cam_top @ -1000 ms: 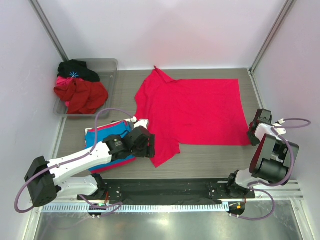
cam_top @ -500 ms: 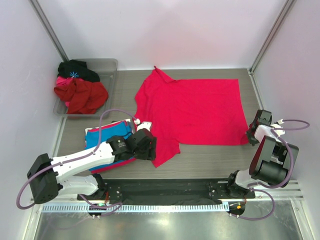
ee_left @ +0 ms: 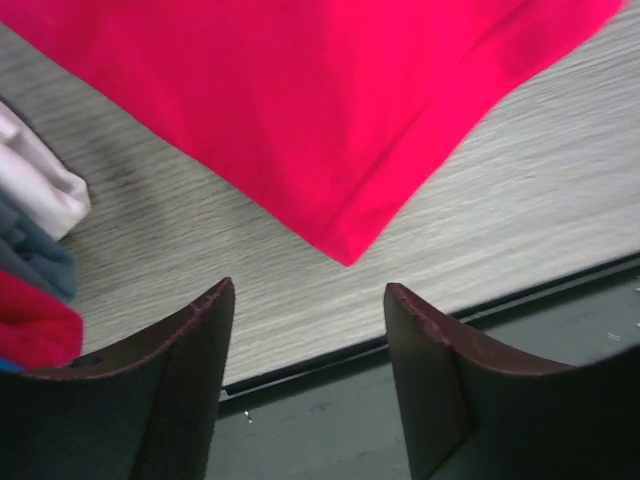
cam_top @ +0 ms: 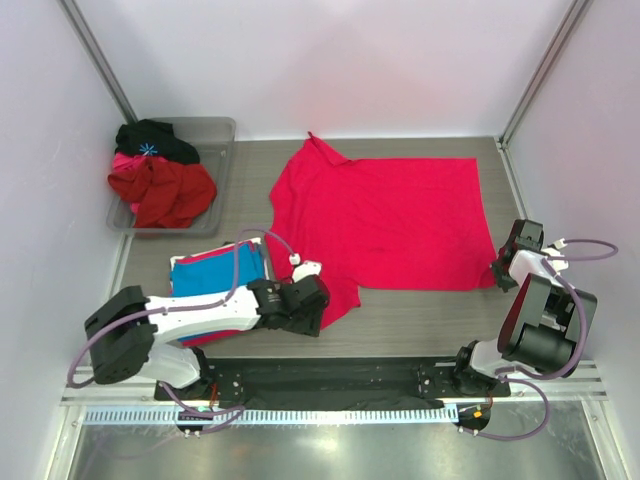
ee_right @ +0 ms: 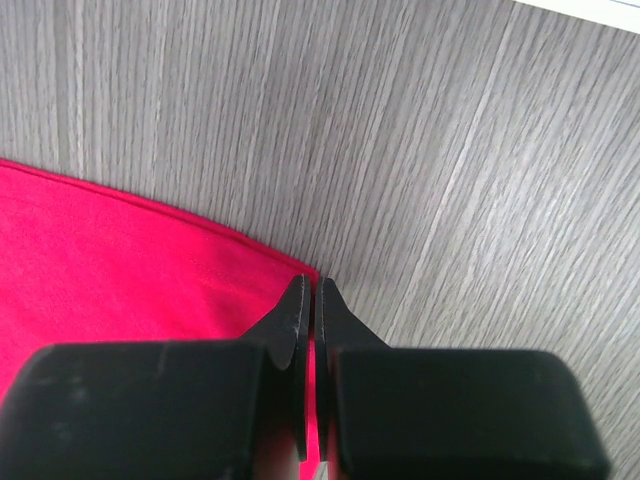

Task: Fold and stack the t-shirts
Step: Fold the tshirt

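A crimson-pink t-shirt (cam_top: 385, 220) lies spread flat on the wooden table. Its lower sleeve tip (ee_left: 345, 255) points at my left gripper (ee_left: 308, 300), which is open and empty just short of the cloth, low over the table's near edge (cam_top: 312, 305). My right gripper (ee_right: 310, 290) is shut on the shirt's near right hem corner (cam_top: 503, 268), and red cloth shows between the jaws. A folded stack of a blue and a pink-red t-shirt (cam_top: 212, 272) lies at the left, partly under the left arm.
A clear tray (cam_top: 218, 128) at the back left holds a heap of dark, pink and red clothes (cam_top: 160, 185). A black rail (cam_top: 330, 380) runs along the table's near edge. White walls close both sides.
My left gripper has swung right and nearer, from beside the folded stack to the sleeve tip, closing slightly. My right gripper has shut on the shirt's corner.
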`<act>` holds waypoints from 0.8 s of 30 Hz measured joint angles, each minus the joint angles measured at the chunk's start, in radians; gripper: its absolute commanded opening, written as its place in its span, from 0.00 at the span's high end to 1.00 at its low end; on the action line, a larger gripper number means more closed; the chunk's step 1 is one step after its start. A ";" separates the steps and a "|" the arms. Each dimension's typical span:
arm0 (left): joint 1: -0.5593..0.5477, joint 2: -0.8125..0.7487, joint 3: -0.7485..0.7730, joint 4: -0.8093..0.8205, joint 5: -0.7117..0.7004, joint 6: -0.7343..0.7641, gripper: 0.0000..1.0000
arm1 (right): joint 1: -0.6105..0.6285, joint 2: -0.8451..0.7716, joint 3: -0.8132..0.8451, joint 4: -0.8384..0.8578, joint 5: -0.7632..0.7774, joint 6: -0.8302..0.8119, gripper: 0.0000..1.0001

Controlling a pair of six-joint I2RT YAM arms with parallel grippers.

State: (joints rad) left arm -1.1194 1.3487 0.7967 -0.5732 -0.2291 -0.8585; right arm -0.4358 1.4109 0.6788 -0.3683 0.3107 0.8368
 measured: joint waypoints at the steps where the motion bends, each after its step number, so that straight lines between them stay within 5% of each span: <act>1: -0.007 0.027 0.000 0.002 -0.004 -0.004 0.41 | 0.000 -0.002 0.000 -0.001 -0.002 0.000 0.99; 13: -0.063 0.260 0.106 0.014 -0.064 -0.048 0.62 | 0.000 -0.011 0.000 -0.007 -0.012 0.000 0.99; 16: -0.063 0.261 0.105 0.015 -0.088 -0.061 0.80 | 0.000 -0.021 0.000 -0.008 -0.013 0.000 0.99; 17: -0.063 0.262 0.105 0.014 -0.095 -0.062 1.00 | 0.000 -0.027 0.000 -0.008 -0.013 0.000 0.99; 24: -0.063 0.263 0.123 -0.025 -0.115 -0.071 1.00 | 0.000 -0.042 0.000 -0.013 -0.022 0.000 0.99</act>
State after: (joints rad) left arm -1.1828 1.6115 0.9195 -0.5980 -0.3443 -0.9298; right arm -0.4358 1.3693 0.6788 -0.3817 0.2890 0.8371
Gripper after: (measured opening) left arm 0.009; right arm 0.036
